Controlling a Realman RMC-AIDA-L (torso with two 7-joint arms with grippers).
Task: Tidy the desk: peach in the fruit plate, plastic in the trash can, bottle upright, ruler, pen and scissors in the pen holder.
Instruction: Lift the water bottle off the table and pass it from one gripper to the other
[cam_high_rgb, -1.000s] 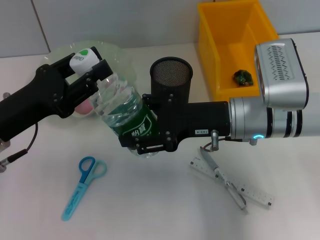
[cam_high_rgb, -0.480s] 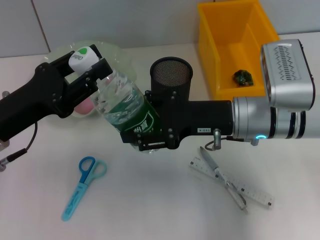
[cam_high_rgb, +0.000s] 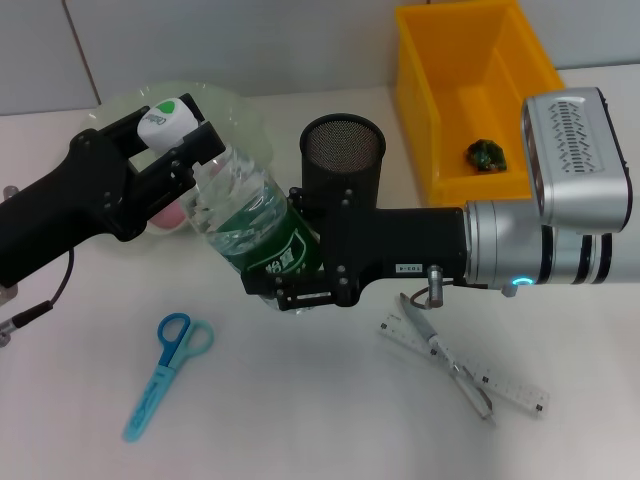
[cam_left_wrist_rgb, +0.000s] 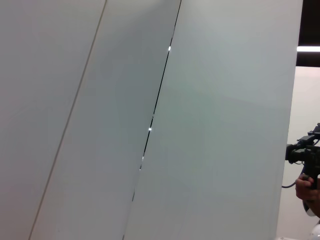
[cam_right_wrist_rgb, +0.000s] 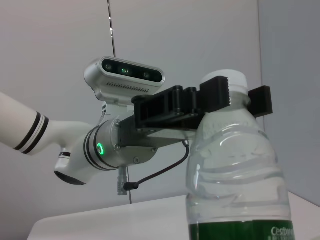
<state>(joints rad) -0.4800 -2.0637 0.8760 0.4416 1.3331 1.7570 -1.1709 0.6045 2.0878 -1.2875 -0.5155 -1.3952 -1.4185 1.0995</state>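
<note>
The left gripper (cam_high_rgb: 172, 130) is clamped on the white cap and neck of the clear plastic water bottle with the dark green label (cam_high_rgb: 255, 235); one black finger lies on each side of the cap, which shows between them. In the right wrist view the same gripper (cam_right_wrist_rgb: 234, 97) pinches the cap from both sides, with the bottle (cam_right_wrist_rgb: 235, 185) hanging below it. The right gripper (cam_high_rgb: 300, 280) is closed around the lower, labelled part of that bottle, its black jaws wrapping the base from the right side. The bottle is tilted, cap toward the far left and base toward the near right, and sits above the plain white desk (cam_high_rgb: 300, 420) between the two grippers.

Just behind the right gripper stands the black wire-mesh cylindrical pen holder (cam_high_rgb: 343, 150), upright. Behind the left gripper lies the wide pale green translucent fruit plate (cam_high_rgb: 235, 110), with a bit of the matte pink peach (cam_high_rgb: 168, 215) visible under the left arm. At the far right is the bright yellow rectangular trash can (cam_high_rgb: 440, 80) with a small dark green scrap (cam_high_rgb: 487, 154) inside. On the desk nearer the robot, the light blue scissors (cam_high_rgb: 165, 370) lie to the left, and the clear ruler (cam_high_rgb: 500, 385) with the slim silver-grey pen (cam_high_rgb: 445, 355) across it lies to the right.
</note>
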